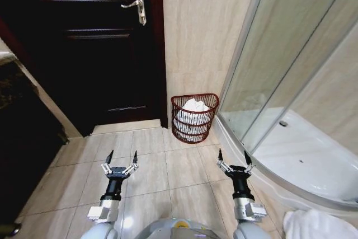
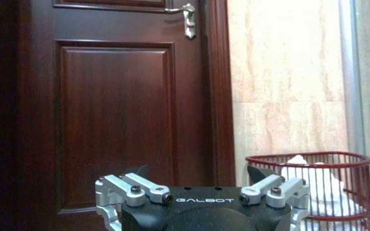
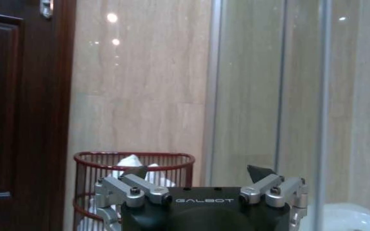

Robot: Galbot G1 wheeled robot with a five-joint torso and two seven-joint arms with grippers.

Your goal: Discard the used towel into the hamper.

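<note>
White towel (image 1: 193, 106) fills the red wire hamper (image 1: 193, 132) by the wall, while my left pincer (image 1: 119, 162) and right pincer (image 1: 234, 159) hover wide open, empty, over floor tiles (image 1: 151, 177).

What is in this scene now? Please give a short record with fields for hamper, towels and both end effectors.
hamper: red wire basket on floor by wall, between door and shower
hamper content: white towel inside
other towel: white cloth low at robot's right
left end effector: open, empty, above floor tiles
right end effector: open, empty, above floor tiles
</note>
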